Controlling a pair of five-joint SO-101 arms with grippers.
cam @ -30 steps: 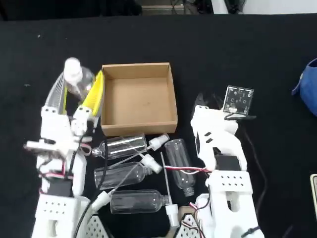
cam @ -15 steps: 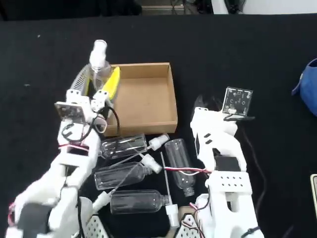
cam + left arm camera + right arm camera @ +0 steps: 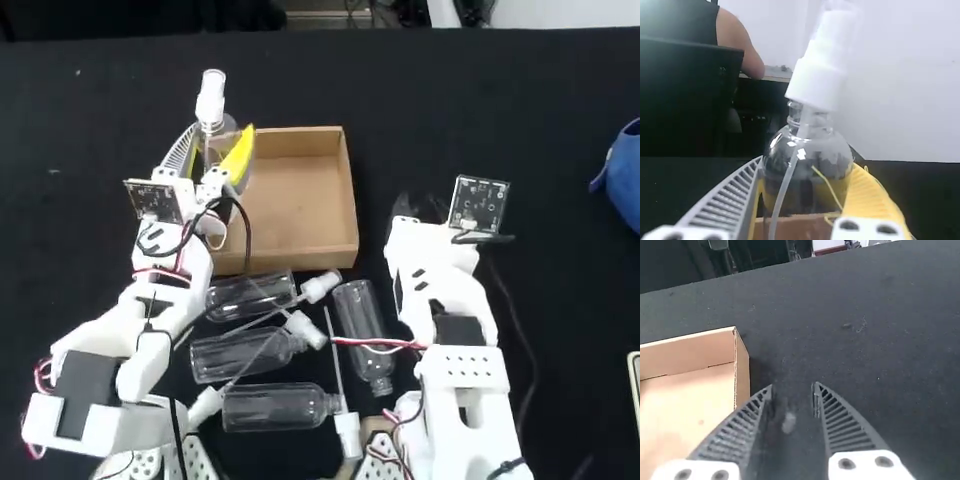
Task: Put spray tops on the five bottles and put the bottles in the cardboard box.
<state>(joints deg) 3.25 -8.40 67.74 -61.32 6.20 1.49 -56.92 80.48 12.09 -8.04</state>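
Observation:
My left gripper [image 3: 215, 150] is shut on a clear bottle with a white spray top [image 3: 211, 112], held upright above the left wall of the cardboard box [image 3: 290, 200]. In the left wrist view the bottle [image 3: 807, 165] stands between the grey and yellow fingers. Four clear bottles without spray tops lie in front of the box [image 3: 250, 294] [image 3: 245, 352] [image 3: 280, 406]. My right gripper [image 3: 792, 390] is open over bare black table, right of the box [image 3: 685, 390].
Four loose spray tops with their tubes lie among these bottles. The black table stretches free behind and right of the box. A blue object [image 3: 622, 185] sits at the right edge.
My left arm has carried the bottle from the box's left side down and rightward toward the box, tilting it upright. The right arm has stayed still.

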